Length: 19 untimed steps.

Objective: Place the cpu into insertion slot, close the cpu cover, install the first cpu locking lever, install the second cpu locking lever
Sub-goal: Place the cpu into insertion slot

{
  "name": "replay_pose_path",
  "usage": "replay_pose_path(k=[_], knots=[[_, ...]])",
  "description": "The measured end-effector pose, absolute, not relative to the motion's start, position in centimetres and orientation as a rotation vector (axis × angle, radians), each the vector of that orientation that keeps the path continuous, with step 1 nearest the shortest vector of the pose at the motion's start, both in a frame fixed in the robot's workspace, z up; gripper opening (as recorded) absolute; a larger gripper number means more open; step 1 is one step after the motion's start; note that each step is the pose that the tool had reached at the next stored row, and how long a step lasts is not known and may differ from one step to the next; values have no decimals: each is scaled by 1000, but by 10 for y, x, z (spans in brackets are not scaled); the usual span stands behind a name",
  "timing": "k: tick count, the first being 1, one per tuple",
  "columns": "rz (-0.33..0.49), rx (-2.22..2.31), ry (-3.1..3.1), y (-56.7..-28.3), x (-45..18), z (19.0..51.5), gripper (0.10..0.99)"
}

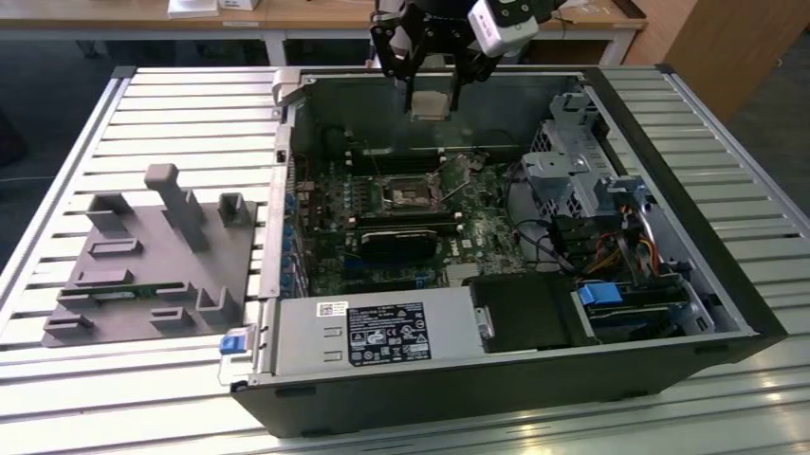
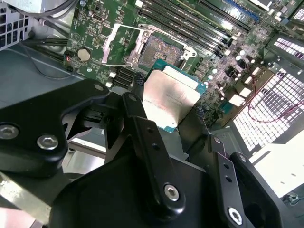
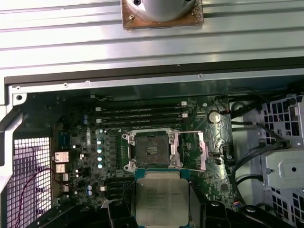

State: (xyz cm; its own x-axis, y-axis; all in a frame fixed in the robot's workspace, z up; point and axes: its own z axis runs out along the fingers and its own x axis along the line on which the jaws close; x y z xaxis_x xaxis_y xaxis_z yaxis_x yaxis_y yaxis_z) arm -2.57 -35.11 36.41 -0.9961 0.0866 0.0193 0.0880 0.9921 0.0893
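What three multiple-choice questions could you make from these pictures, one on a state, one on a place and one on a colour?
1. The slot is:
A. filled
B. empty, with the cover swung open
C. shut under its cover

2. The cpu is:
A. in the slot
B. lying on the cover
C. held in the tool, above the board

3. The board is:
A. green
B. red
C. white

Answers:
1 B: the slot's dark centre is bare and the cover stands to one side of it.
2 C: the tool's fingers clamp the cpu's edges, clear of the slot, in both wrist views.
3 A: green shows around the slot in the second wrist view.
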Motion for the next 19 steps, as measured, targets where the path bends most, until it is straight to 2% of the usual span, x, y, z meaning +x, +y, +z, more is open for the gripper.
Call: replay_pose_path(k=[19], knots=[[-141,-165,-3119,-351,-26,364,537]])
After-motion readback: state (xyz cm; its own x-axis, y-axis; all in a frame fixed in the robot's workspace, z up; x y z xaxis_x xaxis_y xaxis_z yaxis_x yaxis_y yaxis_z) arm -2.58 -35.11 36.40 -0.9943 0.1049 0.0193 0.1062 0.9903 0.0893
